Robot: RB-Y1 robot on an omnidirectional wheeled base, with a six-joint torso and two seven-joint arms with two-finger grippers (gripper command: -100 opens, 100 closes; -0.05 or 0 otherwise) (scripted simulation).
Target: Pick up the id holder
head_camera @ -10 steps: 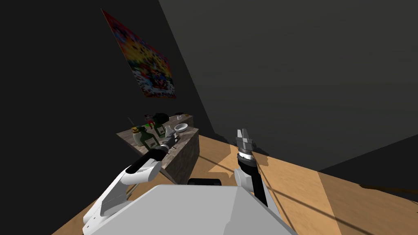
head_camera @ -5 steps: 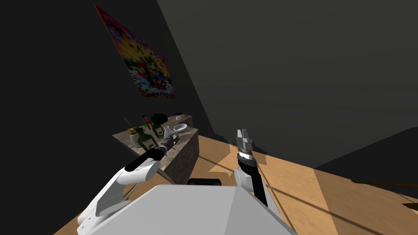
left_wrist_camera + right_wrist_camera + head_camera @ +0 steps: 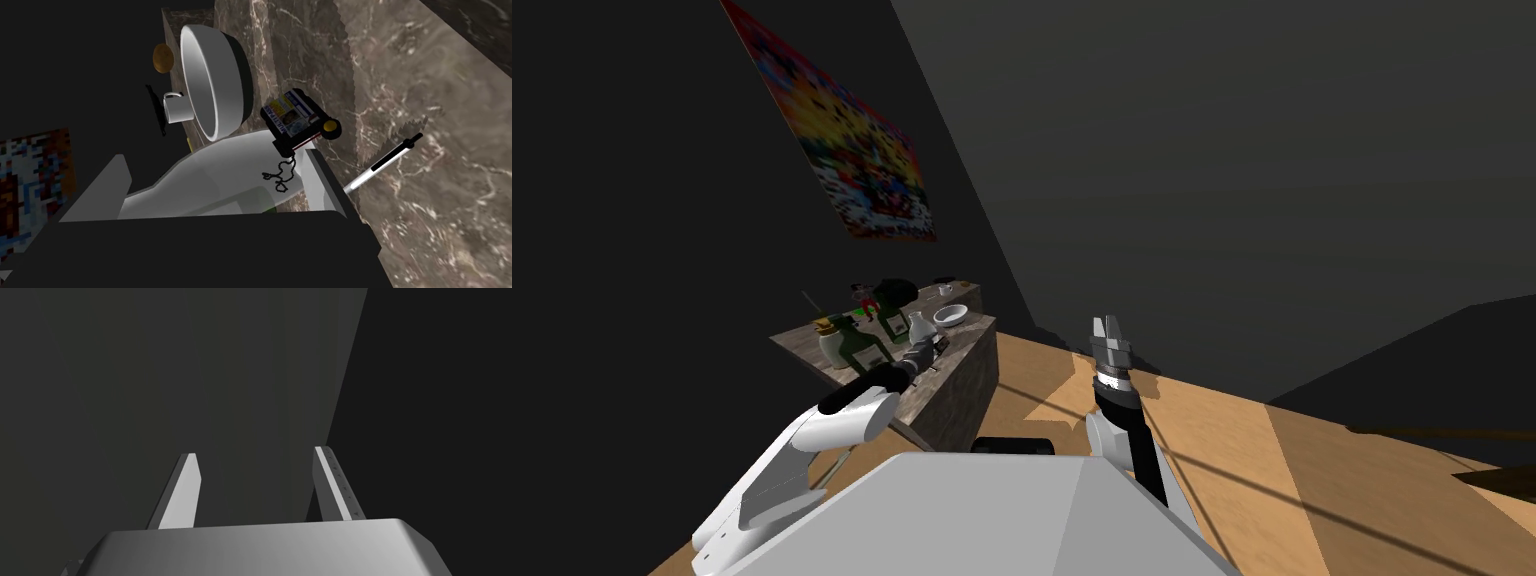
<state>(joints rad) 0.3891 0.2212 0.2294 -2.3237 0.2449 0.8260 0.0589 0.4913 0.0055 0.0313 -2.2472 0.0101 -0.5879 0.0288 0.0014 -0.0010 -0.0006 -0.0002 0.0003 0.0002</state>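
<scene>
The right hand [image 3: 255,457] is held up off to one side, fingers spread. The left hand [image 3: 216,157] is out over the marbled surface [image 3: 430,100], released. A white bottle [image 3: 200,180] fills the gap between its fingers and hides what lies under it, and I can't tell whether they touch it. Just past one fingertip lies the id holder [image 3: 292,116], black, card face up, its chain [image 3: 280,175] seemingly trailing across the bottle. A pen [image 3: 385,161] lies near it. Beyond sit a white bowl [image 3: 205,75] and a cup [image 3: 175,107], which the bowl partly covers.
</scene>
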